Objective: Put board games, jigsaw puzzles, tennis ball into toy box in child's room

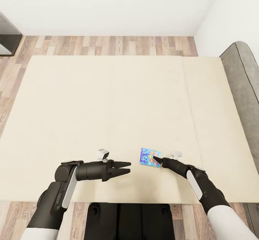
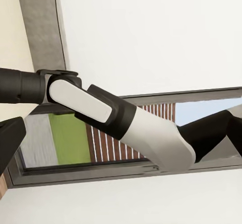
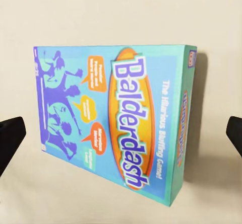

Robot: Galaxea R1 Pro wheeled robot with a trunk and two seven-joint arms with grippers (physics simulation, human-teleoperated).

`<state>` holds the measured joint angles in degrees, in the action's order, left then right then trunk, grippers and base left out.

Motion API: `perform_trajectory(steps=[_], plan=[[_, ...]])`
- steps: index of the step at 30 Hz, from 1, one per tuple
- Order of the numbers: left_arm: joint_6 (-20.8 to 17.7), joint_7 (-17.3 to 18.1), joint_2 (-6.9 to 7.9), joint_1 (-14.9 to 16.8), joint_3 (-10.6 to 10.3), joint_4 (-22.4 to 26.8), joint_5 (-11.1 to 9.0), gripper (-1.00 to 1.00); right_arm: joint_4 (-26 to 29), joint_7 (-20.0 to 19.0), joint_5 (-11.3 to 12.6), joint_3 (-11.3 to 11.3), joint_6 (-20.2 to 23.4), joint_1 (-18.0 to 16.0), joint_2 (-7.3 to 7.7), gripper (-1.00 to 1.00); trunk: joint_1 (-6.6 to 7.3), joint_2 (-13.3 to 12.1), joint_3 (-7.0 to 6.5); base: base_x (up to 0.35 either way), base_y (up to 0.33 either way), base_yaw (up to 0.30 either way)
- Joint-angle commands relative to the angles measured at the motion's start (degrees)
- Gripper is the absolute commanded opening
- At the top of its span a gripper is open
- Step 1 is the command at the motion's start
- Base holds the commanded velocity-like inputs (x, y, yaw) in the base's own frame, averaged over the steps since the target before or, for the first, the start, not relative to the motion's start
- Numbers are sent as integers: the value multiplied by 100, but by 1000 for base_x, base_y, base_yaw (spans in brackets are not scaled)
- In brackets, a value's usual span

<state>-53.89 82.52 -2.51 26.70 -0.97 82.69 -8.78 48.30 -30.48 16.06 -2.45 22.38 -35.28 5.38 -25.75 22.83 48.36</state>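
You are looking down on a wide cream bed (image 1: pixel 108 99) with wood floor (image 1: pixel 108 45) beyond it and a grey headboard (image 1: pixel 241 74) at its right. A small blue Balderdash board game (image 1: pixel 150 157) lies flat on the mattress near the front edge. Your right gripper (image 1: pixel 157 159) points at the box, its tip at the box's right edge. Through the right wrist camera its jaws stand wide open, one dark finger (image 3: pixel 10 141) on each side of the box (image 3: pixel 113 118), holding nothing. Your left gripper (image 1: pixel 124 168) hovers just left of the game, jaws wide open and empty.
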Motion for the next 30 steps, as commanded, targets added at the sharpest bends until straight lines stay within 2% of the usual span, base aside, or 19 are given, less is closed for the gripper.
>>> perform_trajectory(steps=[1, 11, 21, 30], plan=[[-60, 11, 2, 2, 0, 1, -9, 100, 4, -11, 46, -10, 52, -3, -1, 100, -3, 9, 13, 0, 0, 0], [-60, 16, 8, 2, 16, 1, -3, 100, 4, -3, 46, -3, 55, -5, -11, 100, -3, 9, 96, 0, 0, 0], [-60, 18, 21, 2, 25, 1, -1, 100, 4, 5, 14, -1, 63, -29, -107, 100, -3, 9, 181, 0, 0, 0], [-60, 18, 23, 2, 27, 1, -1, 100, 4, 5, -5, 6, 65, -69, -110, 100, -3, 9, 258, 0, 0, 0]])
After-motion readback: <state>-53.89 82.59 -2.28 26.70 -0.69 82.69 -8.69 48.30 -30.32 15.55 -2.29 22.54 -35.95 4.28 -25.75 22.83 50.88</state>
